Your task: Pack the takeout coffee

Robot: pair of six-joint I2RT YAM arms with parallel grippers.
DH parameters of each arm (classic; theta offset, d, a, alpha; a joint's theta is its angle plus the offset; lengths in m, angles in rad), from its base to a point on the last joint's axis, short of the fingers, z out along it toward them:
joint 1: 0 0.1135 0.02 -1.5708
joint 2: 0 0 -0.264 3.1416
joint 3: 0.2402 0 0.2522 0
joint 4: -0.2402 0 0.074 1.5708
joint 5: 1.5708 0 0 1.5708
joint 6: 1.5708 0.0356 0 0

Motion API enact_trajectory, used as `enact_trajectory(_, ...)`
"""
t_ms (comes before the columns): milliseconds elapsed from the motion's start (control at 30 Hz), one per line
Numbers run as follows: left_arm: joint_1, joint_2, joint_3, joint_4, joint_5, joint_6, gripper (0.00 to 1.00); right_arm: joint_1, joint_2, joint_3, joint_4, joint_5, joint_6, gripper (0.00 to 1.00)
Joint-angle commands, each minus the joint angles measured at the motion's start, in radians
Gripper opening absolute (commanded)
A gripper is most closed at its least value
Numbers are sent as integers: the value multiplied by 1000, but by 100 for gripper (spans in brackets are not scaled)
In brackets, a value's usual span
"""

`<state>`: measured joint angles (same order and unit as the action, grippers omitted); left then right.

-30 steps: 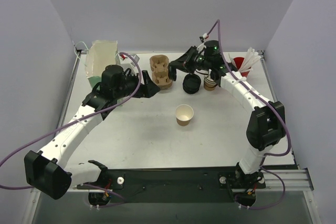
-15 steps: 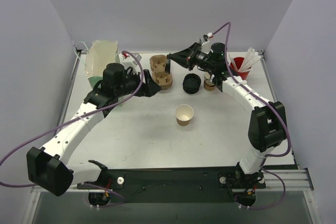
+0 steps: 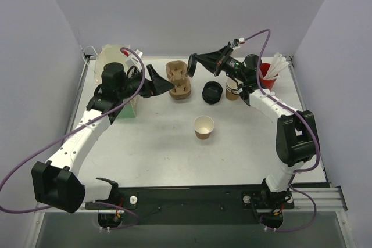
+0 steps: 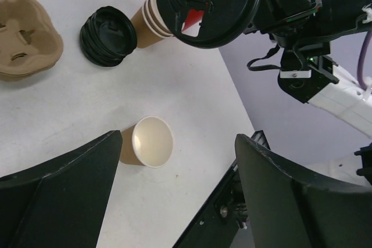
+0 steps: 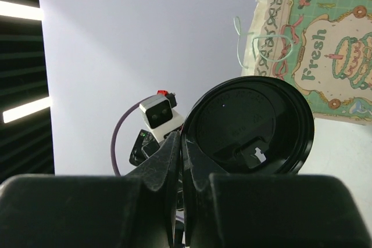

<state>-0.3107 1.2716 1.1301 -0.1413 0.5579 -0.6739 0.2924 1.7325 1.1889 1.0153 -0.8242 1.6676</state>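
The takeout coffee's small brown paper cup [image 3: 203, 126] stands upright and lidless in the middle of the table; the left wrist view shows it [image 4: 152, 142] too. My right gripper [image 3: 201, 61] is shut on the rim of a round black lid [image 3: 191, 65] and holds it on edge in the air above the back of the table. The same lid [image 5: 250, 123] fills the right wrist view, pinched at its left rim by the gripper [image 5: 185, 139]. My left gripper [image 3: 165, 84] hangs open and empty, raised beside the carrier and pointing right; its jaws [image 4: 179, 137] frame the cup far below.
A brown pulp cup carrier [image 3: 178, 79] sits at the back centre. Beside it are a stack of black lids [image 3: 212, 92] and a stack of tan cups [image 3: 232, 92]. A red cup with white sticks [image 3: 268, 72] stands back right, a printed paper bag [image 3: 113, 65] back left.
My right gripper has risen and tilted up, with one lid in it. The left arm has risen a little and tilted its gripper up.
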Motion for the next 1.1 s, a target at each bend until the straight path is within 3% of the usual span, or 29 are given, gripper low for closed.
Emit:
enact_trajectory(0, 2, 25, 59, 126, 94, -91, 90, 2, -36, 5, 166, -36, 23, 0)
enact_trajectory(133, -21, 32, 95, 88, 65, -31, 90, 5, -63, 14, 70, -39, -43, 0)
enact_trajectory(233, -70, 38, 167, -36, -25, 81, 90, 33, -132, 81, -301, -3, -311, 0)
enact_trajectory(267, -82, 41, 187, -70, -100, 112, 89, 46, -148, 119, -565, 32, -394, 0)
enact_trajectory(367, -142, 44, 236, -167, -240, 206, 89, 126, -182, 271, -965, 213, -636, 0)
enact_trajectory(533, -232, 64, 266, -219, -387, 289, 85, 207, -153, 397, -1154, 350, -674, 0)
enact_trajectory(767, -284, 72, 258, -208, -575, 310, 82, 251, -116, 466, -1254, 416, -686, 0)
enact_trajectory(1067, -303, 89, 214, -155, -590, 301, 80, 267, -103, 456, -1282, 488, -640, 0)
